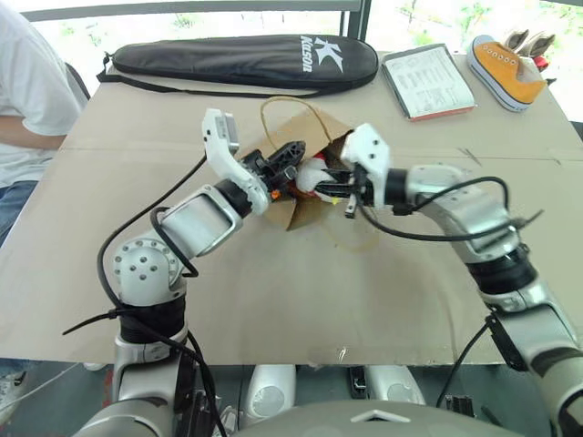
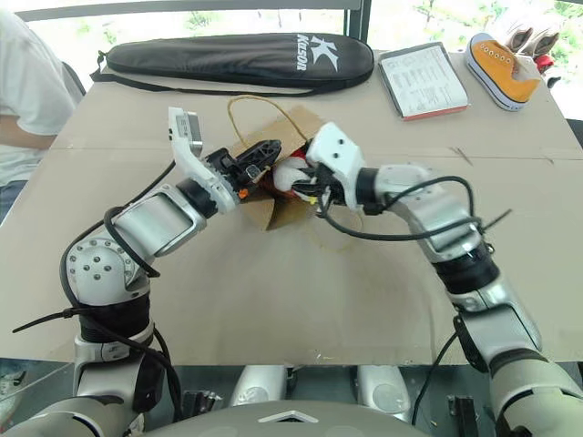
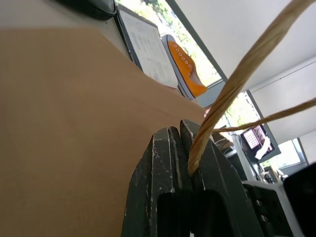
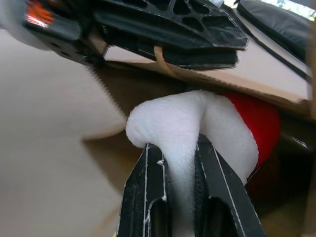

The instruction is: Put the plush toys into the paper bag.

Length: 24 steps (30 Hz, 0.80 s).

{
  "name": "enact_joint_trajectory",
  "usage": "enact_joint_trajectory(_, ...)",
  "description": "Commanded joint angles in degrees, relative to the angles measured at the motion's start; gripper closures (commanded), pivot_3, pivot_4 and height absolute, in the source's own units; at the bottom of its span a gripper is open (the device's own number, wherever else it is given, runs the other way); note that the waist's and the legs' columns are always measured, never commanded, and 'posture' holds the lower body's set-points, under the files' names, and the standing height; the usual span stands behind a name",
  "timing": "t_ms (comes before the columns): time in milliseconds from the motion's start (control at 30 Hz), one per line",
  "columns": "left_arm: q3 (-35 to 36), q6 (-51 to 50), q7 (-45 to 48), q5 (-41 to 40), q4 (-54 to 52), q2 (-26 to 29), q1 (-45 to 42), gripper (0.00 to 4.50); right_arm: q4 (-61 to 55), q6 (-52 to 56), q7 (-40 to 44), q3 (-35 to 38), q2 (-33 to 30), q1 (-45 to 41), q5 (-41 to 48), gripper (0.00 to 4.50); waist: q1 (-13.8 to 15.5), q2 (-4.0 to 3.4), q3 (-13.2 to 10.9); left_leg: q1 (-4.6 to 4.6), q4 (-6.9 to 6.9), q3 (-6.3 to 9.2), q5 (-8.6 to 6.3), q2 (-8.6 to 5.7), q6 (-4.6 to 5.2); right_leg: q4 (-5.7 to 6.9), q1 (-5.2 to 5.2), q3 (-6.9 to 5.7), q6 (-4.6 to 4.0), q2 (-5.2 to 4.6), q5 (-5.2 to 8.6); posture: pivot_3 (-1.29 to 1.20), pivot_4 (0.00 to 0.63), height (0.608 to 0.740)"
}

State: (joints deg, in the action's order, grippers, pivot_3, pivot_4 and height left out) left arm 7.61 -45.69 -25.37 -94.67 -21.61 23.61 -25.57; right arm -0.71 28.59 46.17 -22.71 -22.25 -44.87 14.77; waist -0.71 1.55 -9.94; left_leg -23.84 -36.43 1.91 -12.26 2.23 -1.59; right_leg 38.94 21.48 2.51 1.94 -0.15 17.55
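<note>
Wide cardboard-covered tabletop [image 1: 301, 300], bare and free on the near side of both grippers; its far edge runs under a window.

Plain brown kraft paper bag [image 1: 305, 214] sits mid-table, mouth facing the right gripper, one thin twisted loop handle [image 1: 273, 105] arching above it. Left gripper [image 1: 290, 157] is at the bag's upper rim, black fingers pressed together on a twisted paper handle strand [image 3: 232, 89], holding the mouth up.

Right gripper [image 4: 180, 168] reaches in from the opposite side, fingers clamped on a fold of the white plush toy with the red top [image 4: 197, 123]. The toy is at the bag mouth, just beside the left gripper's fingers [image 4: 168, 24], red part toward the bag's inside. The two grippers are close together, little room between them.

Beyond the bag, well apart: long black racket case [image 1: 241, 59] along the far edge, a framed printed sheet [image 1: 428, 82] to its right, then an orange-and-white sneaker [image 1: 506, 68] at the far right corner. A person in a white shirt [image 1: 27, 91] sits at the table's far left.
</note>
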Motion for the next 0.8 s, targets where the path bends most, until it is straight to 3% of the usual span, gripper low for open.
enact_joint_trajectory(33,-0.3,0.5,1.3,-1.5,-2.7,0.0,0.2,4.50,9.1,-7.2,0.0,-2.2,3.2,-2.8,-5.7,4.48,0.1,0.00,0.0,0.00,0.00,0.01,0.00,0.00,0.00,0.00,0.00,-0.01,0.00,0.00,0.00,0.00,0.150,0.740)
enact_joint_trajectory(67,-0.4,0.6,1.3,-1.7,-2.9,0.0,0.4,4.50,12.1,-9.2,-0.4,-2.5,4.5,-3.7,-7.1,4.48,0.1,0.00,0.0,-0.02,0.00,0.02,0.00,0.00,0.00,0.00,0.00,-0.04,0.00,-0.02,0.00,0.00,0.150,0.740)
enact_joint_trajectory(167,0.3,1.4,0.6,-3.2,-3.0,-0.3,2.1,4.50,18.5,-12.7,1.4,-2.0,7.7,-5.3,-7.9,3.45,0.0,0.00,0.0,-0.01,0.00,0.00,0.00,0.00,0.00,0.01,0.00,0.00,-0.01,-0.02,-0.01,0.00,0.150,0.740)
enact_joint_trajectory(367,1.9,4.3,-1.9,-6.3,-2.7,-0.7,4.3,4.50,17.7,-15.2,1.8,0.2,9.4,-2.7,-8.2,0.61,0.1,0.00,0.0,-0.01,0.00,0.07,0.00,0.03,0.00,0.04,0.00,-0.04,-0.03,-0.04,-0.02,0.00,0.150,0.740)
enact_joint_trajectory(433,2.4,4.9,-2.6,-6.9,-2.3,-0.5,4.8,4.50,14.6,-14.7,2.1,0.9,8.6,-0.8,-8.0,0.08,0.1,0.00,0.0,0.00,0.00,0.06,0.00,0.02,0.00,0.06,-0.01,-0.04,-0.04,-0.06,-0.02,0.00,0.150,0.740)
enact_joint_trajectory(633,4.3,6.7,-4.1,-10.0,0.2,0.3,5.3,4.50,-1.4,-7.5,3.5,4.1,3.0,4.9,-5.5,0.08,0.2,0.00,0.0,-0.02,0.00,0.07,-0.01,0.03,0.01,0.06,-0.01,-0.04,-0.04,-0.12,-0.02,0.00,0.150,0.740)
enact_joint_trajectory(800,5.2,7.4,-4.5,-14.0,3.0,0.6,3.6,4.50,-15.8,4.4,1.9,12.2,-0.9,6.2,1.5,0.08,0.1,0.00,0.0,-0.01,0.00,0.09,-0.01,0.03,0.01,0.08,-0.01,-0.05,-0.04,-0.08,-0.02,0.00,0.150,0.740)
